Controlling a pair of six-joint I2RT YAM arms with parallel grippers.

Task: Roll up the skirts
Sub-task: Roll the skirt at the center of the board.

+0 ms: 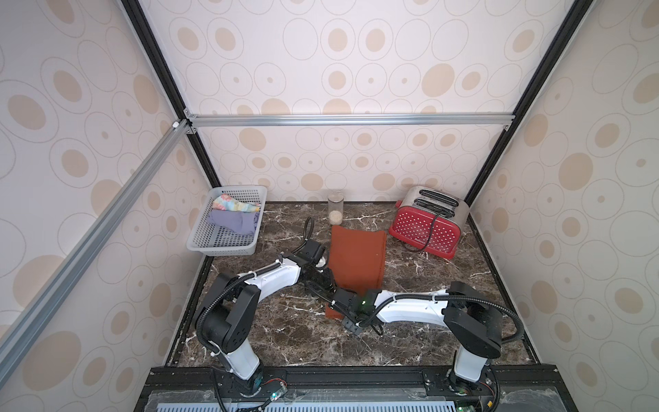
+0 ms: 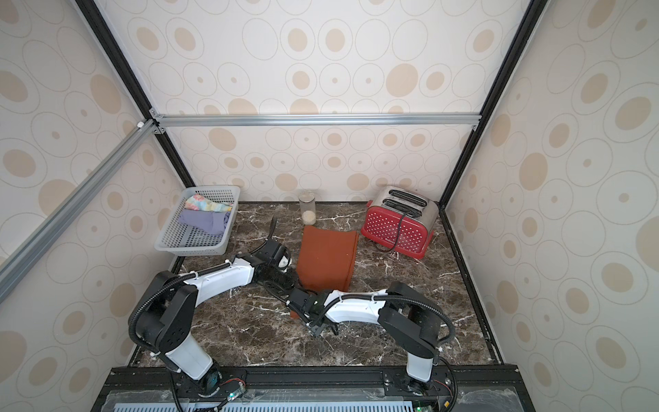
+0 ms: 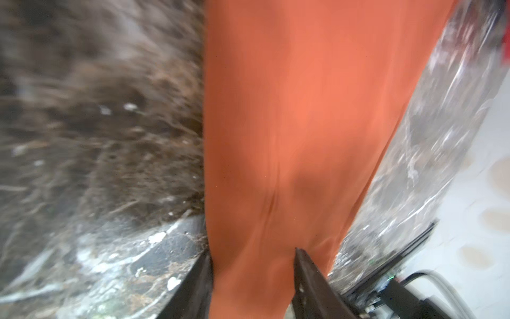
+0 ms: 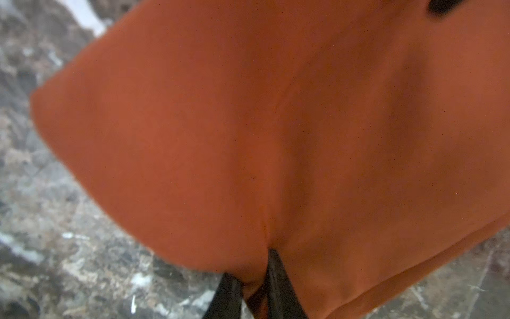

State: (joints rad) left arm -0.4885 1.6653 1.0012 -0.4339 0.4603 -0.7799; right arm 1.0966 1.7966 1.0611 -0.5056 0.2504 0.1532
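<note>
The rust-orange skirt (image 1: pixel 356 257) (image 2: pixel 326 260) lies spread lengthwise on the marble table in both top views. Both arms cover its near end. My left gripper (image 1: pixel 328 280) (image 3: pixel 252 265) is at the skirt's near-left edge, its jaws apart with orange cloth running loose between them. My right gripper (image 1: pixel 338 305) (image 4: pixel 254 276) is at the near end, shut on a pinched fold of the same skirt (image 4: pixel 248 138). The floral skirt (image 1: pixel 233 204) and the lavender skirt (image 1: pixel 235 221) lie bunched in the grey basket (image 1: pixel 221 250).
The basket stands at the back left by the wall. A red toaster (image 1: pixel 426 228) with a trailing black cord stands at the back right. A clear jar (image 1: pixel 335 212) stands just behind the skirt's far edge. Bare marble (image 1: pixel 445 285) shows to the right.
</note>
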